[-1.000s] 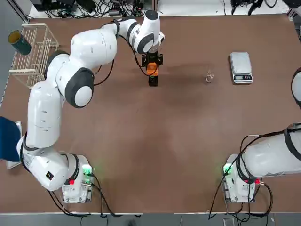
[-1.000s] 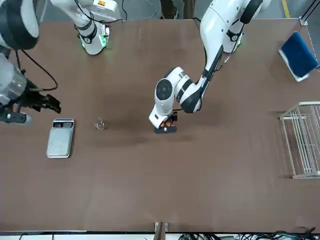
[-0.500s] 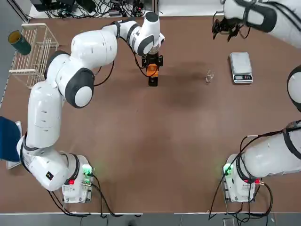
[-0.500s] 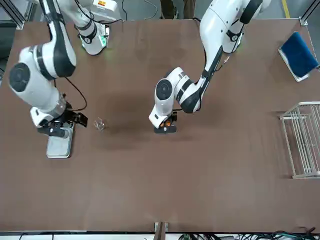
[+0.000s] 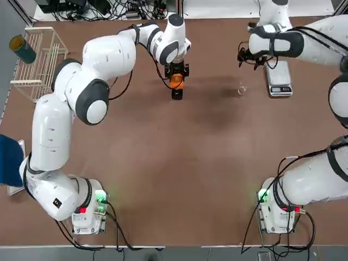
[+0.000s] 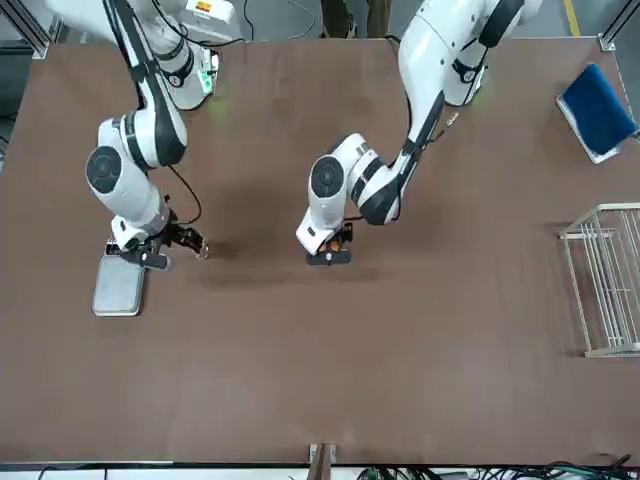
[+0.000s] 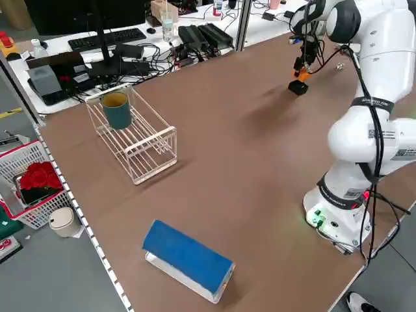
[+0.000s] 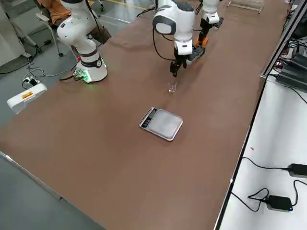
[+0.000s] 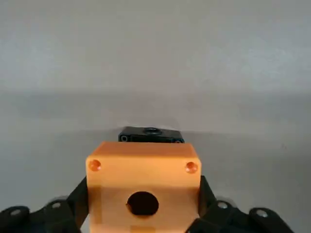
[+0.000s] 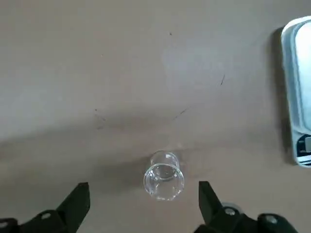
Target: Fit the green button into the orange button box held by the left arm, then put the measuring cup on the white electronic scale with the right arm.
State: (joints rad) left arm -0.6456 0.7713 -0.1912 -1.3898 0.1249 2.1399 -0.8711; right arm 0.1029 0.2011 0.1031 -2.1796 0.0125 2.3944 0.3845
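Note:
My left gripper (image 5: pixel 174 75) is shut on the orange button box (image 5: pixel 174 81) at the far middle of the table. In the left wrist view the orange button box (image 9: pixel 143 187) shows a dark round hole. The green button is out of view. My right gripper (image 5: pixel 246 60) hangs open above the table, by the clear measuring cup (image 5: pixel 242 88). In the right wrist view the measuring cup (image 10: pixel 164 175) stands upright just beyond the spread fingers (image 10: pixel 77 201). The white electronic scale (image 5: pixel 278 79) lies just to the right of the cup, partly under the right arm.
A black block (image 5: pixel 176 93) is joined to the orange box, up off the table. A wire rack (image 5: pixel 41 62) with a teal cup (image 5: pixel 22 49) stands at the far left. A blue pad (image 5: pixel 8 160) lies at the left edge.
My right arm has come down to a place above the measuring cup. The left arm has held still with the orange box.

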